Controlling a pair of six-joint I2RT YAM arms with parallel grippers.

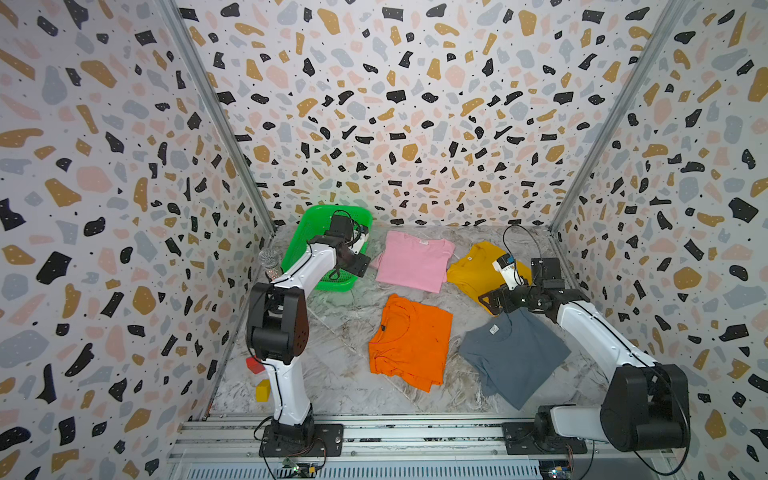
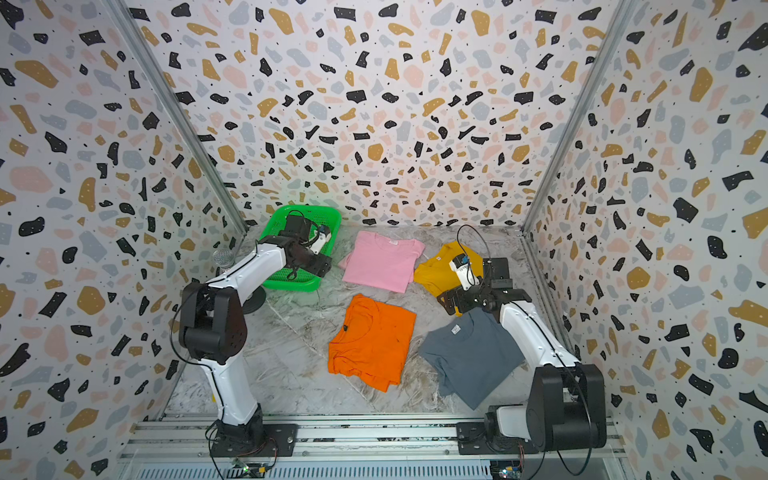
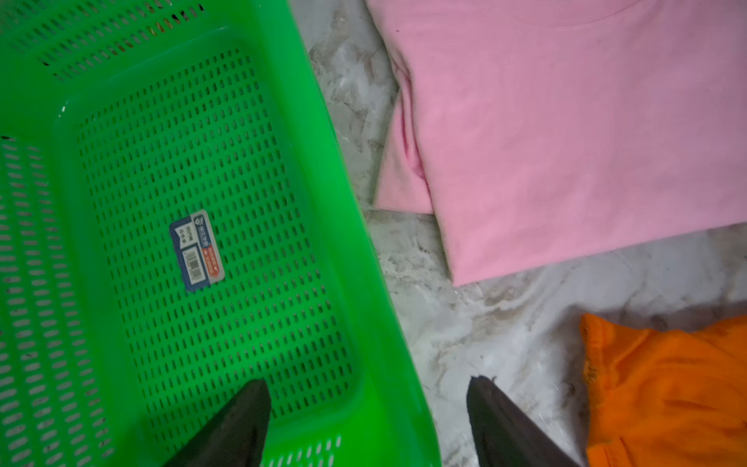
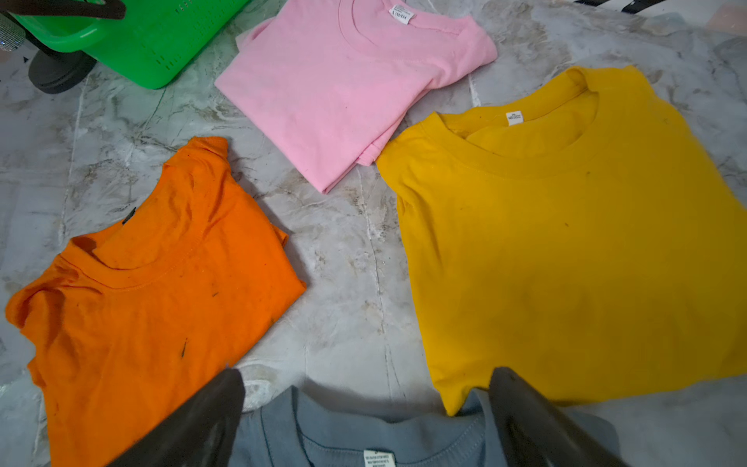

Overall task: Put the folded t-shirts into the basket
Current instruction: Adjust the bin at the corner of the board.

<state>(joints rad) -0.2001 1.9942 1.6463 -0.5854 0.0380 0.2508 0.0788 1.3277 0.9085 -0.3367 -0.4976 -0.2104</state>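
The basket [image 1: 307, 232] stands in the far left corner of the surface [image 1: 340, 316], its long axis running from the far edge toward the near edge, and holds only a sticker [image 3: 197, 250]. All 4 folded t-shirts lie outside it: pink [image 1: 413, 262] just beside the basket along the far edge, mustard [image 1: 473, 270] toward the far right corner, orange [image 1: 409, 340] mid-surface, grey [image 1: 515, 357] toward the right edge.

The left gripper [image 3: 368, 382] hangs over the basket's right long wall with its jaws apart, 1 over the mesh floor and 1 over bare surface. The pink shirt lies off that outer jaw's side, so the left arm is the nearer one for it.

The right arm reaches forward and low. The right gripper [image 4: 368, 371] has its jaws wide apart above the grey shirt's collar, beside the mustard shirt's near edge, holding nothing.
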